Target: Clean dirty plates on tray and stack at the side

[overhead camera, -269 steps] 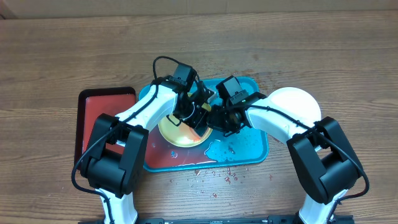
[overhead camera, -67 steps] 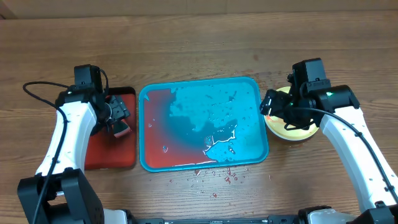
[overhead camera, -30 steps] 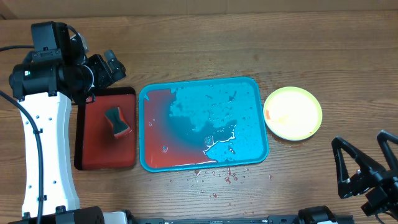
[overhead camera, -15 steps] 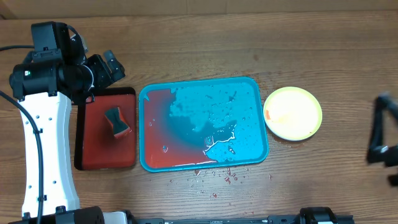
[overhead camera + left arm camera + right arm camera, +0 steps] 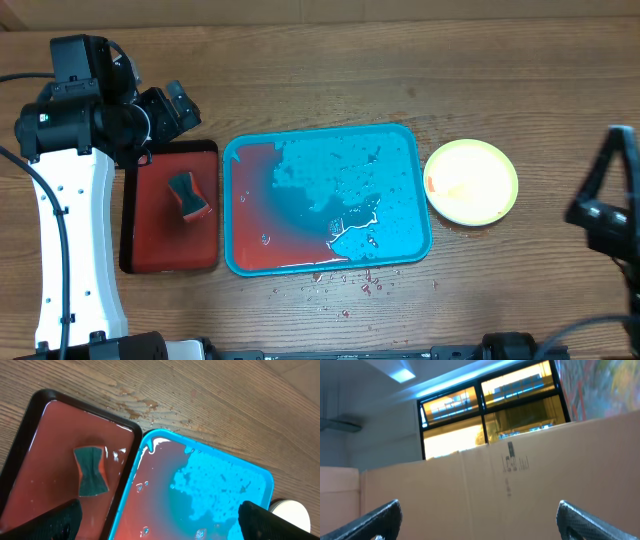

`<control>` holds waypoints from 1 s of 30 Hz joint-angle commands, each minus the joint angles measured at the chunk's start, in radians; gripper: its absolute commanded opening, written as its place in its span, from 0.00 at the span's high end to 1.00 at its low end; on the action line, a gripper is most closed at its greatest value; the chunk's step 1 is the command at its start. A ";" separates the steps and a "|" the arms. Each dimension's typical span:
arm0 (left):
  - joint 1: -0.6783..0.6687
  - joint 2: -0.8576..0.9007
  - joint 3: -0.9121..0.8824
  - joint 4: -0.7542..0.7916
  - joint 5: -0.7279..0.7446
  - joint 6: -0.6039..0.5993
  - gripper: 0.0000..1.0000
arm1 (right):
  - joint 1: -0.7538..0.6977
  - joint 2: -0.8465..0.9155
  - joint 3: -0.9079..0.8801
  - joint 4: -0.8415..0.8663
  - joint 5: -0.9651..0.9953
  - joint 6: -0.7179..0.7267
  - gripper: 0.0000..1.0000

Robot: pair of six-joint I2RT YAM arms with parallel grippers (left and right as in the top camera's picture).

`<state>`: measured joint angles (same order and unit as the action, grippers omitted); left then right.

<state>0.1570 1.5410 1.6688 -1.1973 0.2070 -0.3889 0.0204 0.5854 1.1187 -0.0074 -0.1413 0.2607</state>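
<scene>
The turquoise tray (image 5: 340,165) lies mid-table, with no plate on it, only reddish sauce water and droplets. A yellow-green plate (image 5: 472,181) rests on the wood just right of the tray, with a small red smear near its left rim. In the left wrist view the tray (image 5: 220,485) fills the lower middle and a pale plate edge (image 5: 292,509) peeks in at the right. My left gripper (image 5: 168,108) hovers open above the far end of the dark red tray, with nothing held. My right gripper (image 5: 480,529) is open and empty, facing a cardboard wall; its arm (image 5: 608,205) stands at the right edge.
A dark red, black-rimmed tray (image 5: 150,245) lies left of the turquoise tray, with a teal and orange sponge (image 5: 188,196) lying in it. Red specks and water drops (image 5: 345,285) dot the wood in front of the tray. A cardboard wall borders the table's far side.
The right arm has swung from the lower right corner up along the right edge, with its gripper now open. The left arm has risen and moved left, the plate has gone from the turquoise tray to the wood on its right, and the trays have not moved.
</scene>
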 commanded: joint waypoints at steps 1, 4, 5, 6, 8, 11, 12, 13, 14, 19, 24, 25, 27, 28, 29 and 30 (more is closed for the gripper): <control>0.000 0.003 0.008 0.000 -0.005 0.000 0.00 | -0.002 -0.037 -0.116 0.053 0.023 -0.001 0.00; 0.000 0.003 0.008 0.000 -0.005 0.000 0.00 | 0.025 -0.073 -0.200 0.076 0.116 -0.001 0.00; 0.000 0.003 0.008 0.000 -0.005 0.000 0.00 | 0.039 -0.087 -0.225 0.087 0.156 -0.001 0.00; 0.000 0.003 0.008 0.000 -0.005 0.000 0.00 | 0.052 -0.102 -0.249 0.099 0.195 -0.001 0.00; 0.000 0.003 0.008 0.000 -0.005 0.000 0.00 | 0.074 -0.130 -0.291 0.135 0.257 0.000 0.00; 0.000 0.003 0.008 0.000 -0.005 0.000 0.00 | 0.093 -0.183 -0.374 0.230 0.296 0.000 0.00; 0.000 0.003 0.008 0.000 -0.005 0.000 0.00 | 0.096 -0.200 -0.402 0.269 0.298 0.000 0.00; 0.000 0.003 0.008 0.000 -0.005 0.000 0.00 | 0.097 -0.219 -0.434 0.311 0.298 0.000 0.00; 0.000 0.003 0.008 0.000 -0.005 0.000 0.00 | 0.097 -0.233 -0.460 0.344 0.298 0.000 0.00; 0.000 0.003 0.008 0.000 -0.005 0.000 0.00 | 0.097 -0.306 -0.603 0.500 0.295 0.001 0.00; 0.001 0.003 0.008 0.000 -0.005 0.000 0.00 | 0.098 -0.352 -0.704 0.560 0.205 0.001 0.00; 0.001 0.003 0.008 0.000 -0.005 0.000 0.00 | 0.098 -0.359 -0.714 0.560 0.193 0.001 0.00; 0.000 0.003 0.008 0.000 -0.005 0.000 0.00 | 0.098 -0.377 -0.743 0.560 0.164 0.001 0.00; 0.000 0.003 0.008 0.000 -0.005 0.000 0.00 | 0.098 -0.388 -0.761 0.560 0.159 0.001 0.00; 0.000 0.003 0.008 0.000 -0.005 0.000 0.00 | 0.098 -0.396 -0.777 0.560 0.157 0.001 0.00; 0.000 0.003 0.008 0.000 -0.005 0.000 0.00 | 0.098 -0.405 -0.793 0.560 0.157 0.001 0.00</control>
<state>0.1570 1.5410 1.6688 -1.1976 0.2047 -0.3889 0.1123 0.2108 0.3641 0.5491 0.0532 0.2615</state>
